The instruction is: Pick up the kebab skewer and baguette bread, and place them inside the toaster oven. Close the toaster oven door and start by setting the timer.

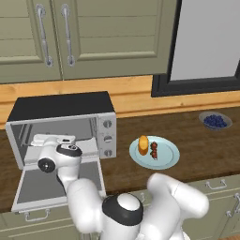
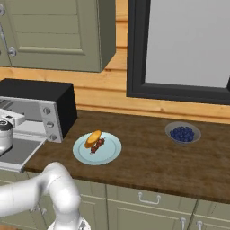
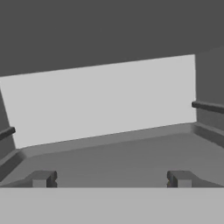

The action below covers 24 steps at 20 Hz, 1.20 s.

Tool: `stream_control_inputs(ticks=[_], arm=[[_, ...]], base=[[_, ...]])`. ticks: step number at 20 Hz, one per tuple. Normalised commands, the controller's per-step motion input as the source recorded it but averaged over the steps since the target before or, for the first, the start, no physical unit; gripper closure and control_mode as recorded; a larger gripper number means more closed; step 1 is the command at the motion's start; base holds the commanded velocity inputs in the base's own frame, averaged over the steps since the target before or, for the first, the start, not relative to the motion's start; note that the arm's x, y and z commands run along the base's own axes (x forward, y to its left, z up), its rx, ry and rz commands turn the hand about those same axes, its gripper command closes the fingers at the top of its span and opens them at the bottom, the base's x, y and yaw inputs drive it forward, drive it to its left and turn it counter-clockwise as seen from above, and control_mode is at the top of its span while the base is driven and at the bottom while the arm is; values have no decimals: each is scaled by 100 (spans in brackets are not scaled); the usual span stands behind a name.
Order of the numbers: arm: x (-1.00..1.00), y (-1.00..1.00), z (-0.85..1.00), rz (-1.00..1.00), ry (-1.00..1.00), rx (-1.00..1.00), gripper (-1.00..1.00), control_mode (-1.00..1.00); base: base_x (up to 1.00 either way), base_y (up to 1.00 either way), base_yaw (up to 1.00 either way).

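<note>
The toaster oven (image 1: 61, 106) stands open at the left of the counter, and its door (image 1: 33, 187) lies folded down flat toward me. My gripper (image 3: 111, 179) is open with nothing between its fingertips. It looks straight into the oven cavity, low over the grey inner tray (image 3: 118, 153). The white hand (image 1: 52, 140) sits in the oven mouth above the door. To the right of the oven, a pale blue plate (image 1: 167, 160) holds the golden-orange baguette bread (image 1: 143, 144) and, beside it, the dark red kebab skewer (image 1: 153, 150).
Three round knobs (image 1: 108, 139) run down the oven's right panel. A bowl of blueberries (image 1: 214, 121) sits at the far right of the wooden counter. Cabinet doors hang above the oven, and a dark-framed window (image 2: 184, 45) is to the right.
</note>
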Motion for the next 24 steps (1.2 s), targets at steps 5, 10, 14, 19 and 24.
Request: stream_control_inputs(ticks=[5, 10, 14, 19, 24], arm=[[42, 17, -31, 0, 3, 0, -100, -100], [44, 13, -27, 0, 0, 0, -100, -100], [11, 11, -43, 0, 2, 0, -100, -100], [-8, 10, -65, 0, 8, 0, -100, -100], [-38, 4, -75, 0, 15, 0, -100, -100]], base=[[0, 0, 0], [0, 0, 0], [0, 0, 0], [0, 0, 0], [0, 0, 0]])
